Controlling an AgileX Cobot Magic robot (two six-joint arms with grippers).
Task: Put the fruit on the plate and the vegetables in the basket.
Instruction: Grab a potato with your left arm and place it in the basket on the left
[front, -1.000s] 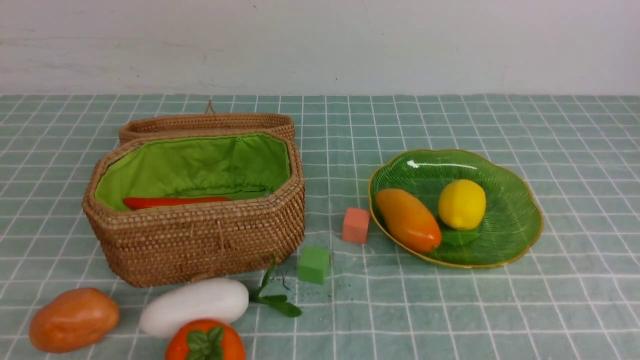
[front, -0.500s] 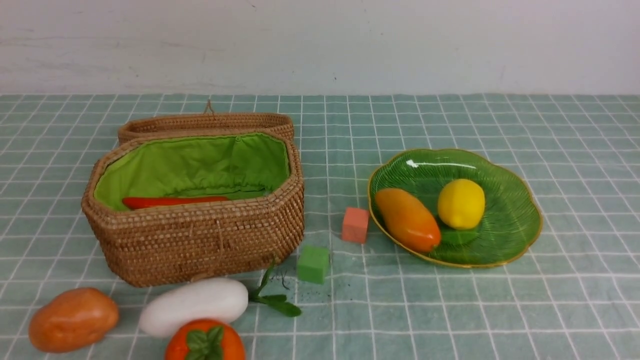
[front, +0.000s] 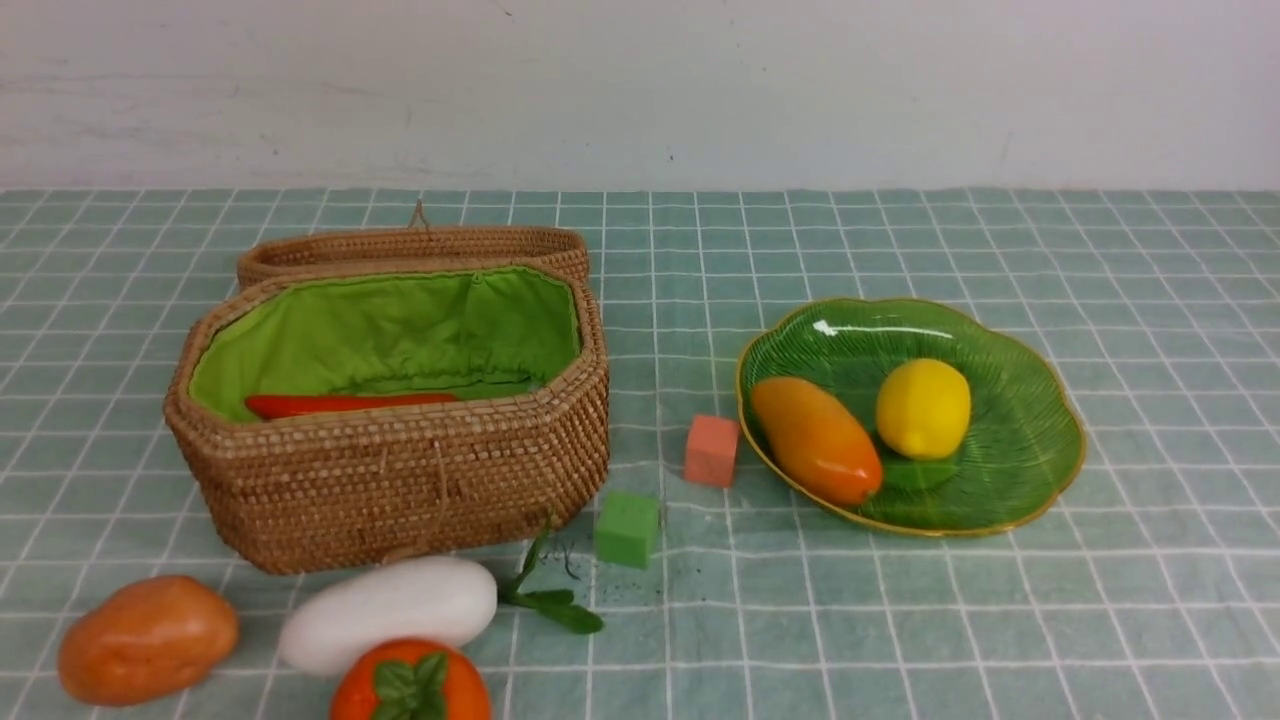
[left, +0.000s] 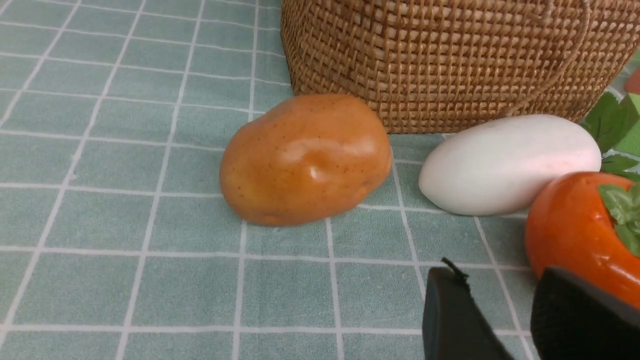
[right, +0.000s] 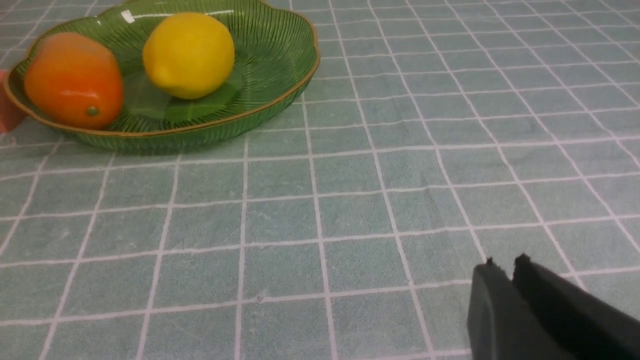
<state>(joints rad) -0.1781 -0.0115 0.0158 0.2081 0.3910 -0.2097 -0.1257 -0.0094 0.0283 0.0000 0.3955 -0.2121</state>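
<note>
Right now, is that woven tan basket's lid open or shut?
Open: the wicker lid lies flipped back behind the woven tan basket, baring its green lining.

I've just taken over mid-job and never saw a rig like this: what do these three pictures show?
A two-armed robot. The wide picture looks forward from between its arms; the other two come from a camera on each wrist, showing its dark claw. On the cloth stand an open basket with a red pepper inside and a green plate holding a mango and a lemon. Before the basket lie a potato, a white radish and a persimmon; an orange cube and a green cube sit nearer the plate. The left claw is open near the persimmon; the right claw, almost closed, over bare cloth. Neither holds anything.
</note>
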